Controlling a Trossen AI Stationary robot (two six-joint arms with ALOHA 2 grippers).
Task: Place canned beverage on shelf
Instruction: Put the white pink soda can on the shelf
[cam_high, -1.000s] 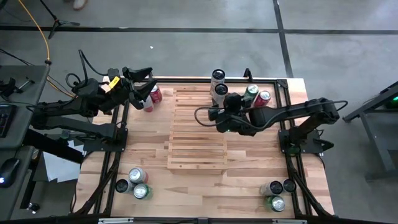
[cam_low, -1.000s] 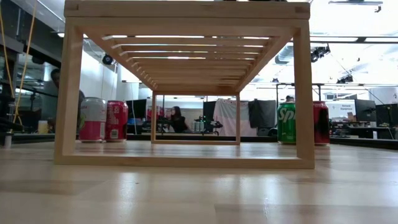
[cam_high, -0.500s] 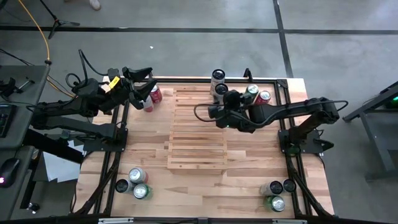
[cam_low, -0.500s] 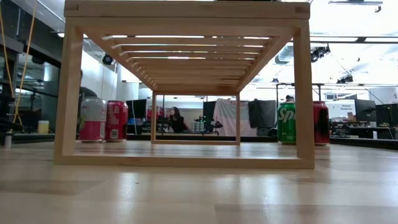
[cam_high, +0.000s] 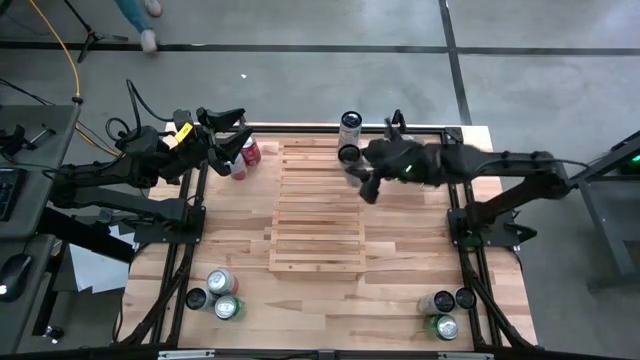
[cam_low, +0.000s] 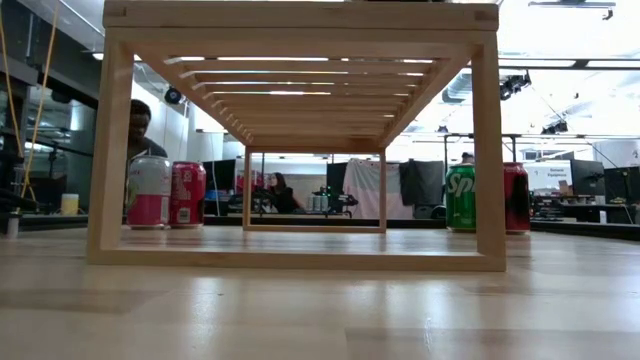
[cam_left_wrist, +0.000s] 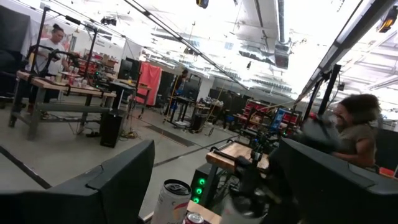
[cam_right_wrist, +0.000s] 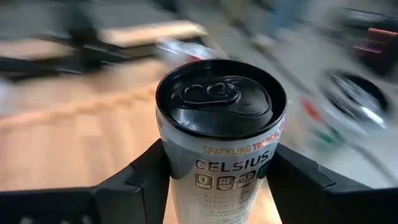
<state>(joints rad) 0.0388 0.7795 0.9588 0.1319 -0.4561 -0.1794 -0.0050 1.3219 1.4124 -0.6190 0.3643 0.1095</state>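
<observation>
The shelf (cam_high: 315, 210) is a raised rack of pale wood slats in the table's middle, seen from below in the low view (cam_low: 300, 15). A white Celsius can with a black top (cam_high: 349, 153) (cam_right_wrist: 221, 124) stands upright at the shelf's far right corner. My right gripper (cam_high: 354, 165) (cam_right_wrist: 217, 183) reaches it from the table's right and is shut on it. My left gripper (cam_high: 238, 128) waits open above the table's far left corner, with nothing between its fingers (cam_left_wrist: 112, 186). My right gripper pinches the can's wall below the rim (cam_right_wrist: 177, 165) between its two fingers (cam_right_wrist: 134, 183), one on each side. The fingers come nearly level from the table's right, slanting a little downward. The can stays upright. The can's own body hides whether its base rests on the shelf.
A second black-topped can (cam_high: 350, 122) stands just beyond, at the shelf's far end. A pink-white can (cam_high: 238, 168) and a red can (cam_high: 251, 151) sit below my left gripper. More cans cluster at the near left (cam_high: 218, 295) and near right (cam_high: 442, 310). Black frame rails (cam_high: 190, 230) flank the table.
My right arm has drawn back to the right, and its gripper has tilted toward level and risen at the can at the shelf's far right corner. Its wrist has rolled upright, and the arm now covers the green and red cans.
</observation>
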